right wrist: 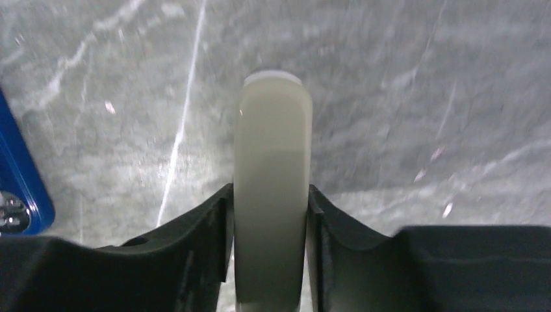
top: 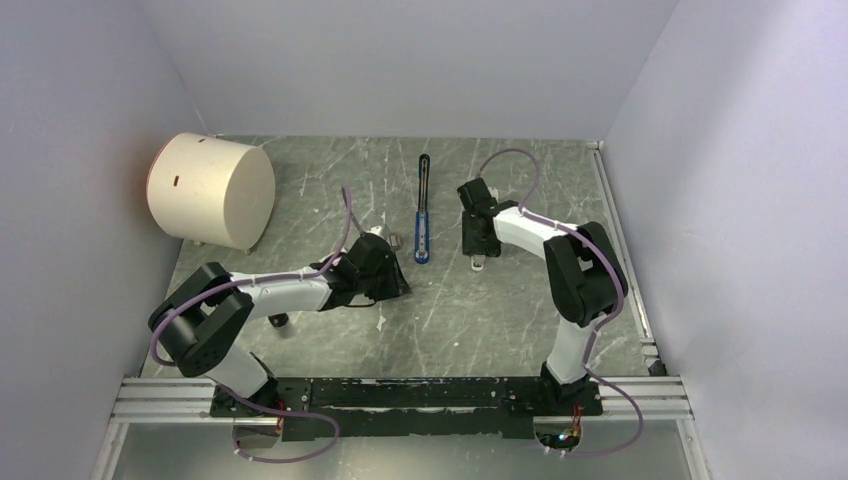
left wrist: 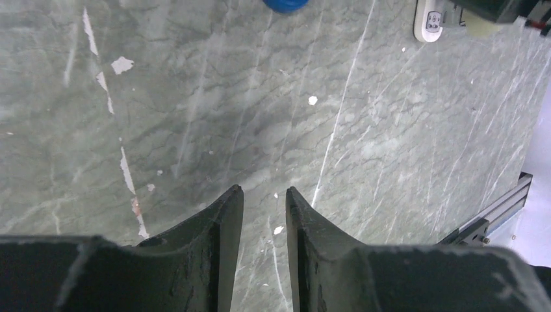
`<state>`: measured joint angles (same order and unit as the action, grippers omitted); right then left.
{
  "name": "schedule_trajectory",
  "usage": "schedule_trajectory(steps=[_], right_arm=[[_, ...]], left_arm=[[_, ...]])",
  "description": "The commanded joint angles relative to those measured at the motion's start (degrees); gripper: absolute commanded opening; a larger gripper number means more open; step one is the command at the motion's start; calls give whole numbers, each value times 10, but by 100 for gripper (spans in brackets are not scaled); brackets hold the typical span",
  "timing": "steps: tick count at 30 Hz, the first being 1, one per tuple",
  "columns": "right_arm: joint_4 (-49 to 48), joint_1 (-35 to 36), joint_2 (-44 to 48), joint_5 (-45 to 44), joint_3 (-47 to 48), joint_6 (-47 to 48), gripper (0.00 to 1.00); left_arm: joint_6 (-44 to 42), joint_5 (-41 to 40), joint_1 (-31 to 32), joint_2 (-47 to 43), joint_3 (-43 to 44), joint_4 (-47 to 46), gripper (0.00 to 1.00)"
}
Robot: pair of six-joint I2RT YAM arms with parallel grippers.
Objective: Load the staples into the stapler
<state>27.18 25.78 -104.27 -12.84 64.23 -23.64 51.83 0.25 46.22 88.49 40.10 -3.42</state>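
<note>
The blue stapler [top: 422,210] lies opened out flat in a long thin line at the middle back of the table, its black end farthest away. Its near blue end shows in the left wrist view [left wrist: 284,4] and the right wrist view [right wrist: 19,175]. My right gripper [top: 480,252] [right wrist: 269,188] is opening around a pale off-white slim bar [right wrist: 273,143], low over the table just right of the stapler. My left gripper [top: 397,284] [left wrist: 264,190] is empty, its jaws a narrow gap apart, left of the stapler's near end. No loose staples show.
A large cream cylinder [top: 210,190] lies on its side at the back left. Aluminium rails run along the front edge [top: 400,395] and the right edge [top: 620,240]. Pale walls close in the left, back and right sides.
</note>
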Motion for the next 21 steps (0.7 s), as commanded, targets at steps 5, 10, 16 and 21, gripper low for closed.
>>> schedule_trajectory(steps=[5, 10, 16, 21], right_arm=[[20, -9, 4, -18, 44, 44, 67], [40, -10, 40, -17, 97, 59, 77], [2, 4, 30, 15, 188, 62, 79], [-50, 26, -23, -11, 283, 38, 80]], left_arm=[[-30, 20, -14, -18, -9, 16, 34], [-38, 21, -15, -17, -10, 15, 35], [-41, -2, -15, -34, -6, 26, 39], [-40, -18, -16, -55, -13, 32, 46]])
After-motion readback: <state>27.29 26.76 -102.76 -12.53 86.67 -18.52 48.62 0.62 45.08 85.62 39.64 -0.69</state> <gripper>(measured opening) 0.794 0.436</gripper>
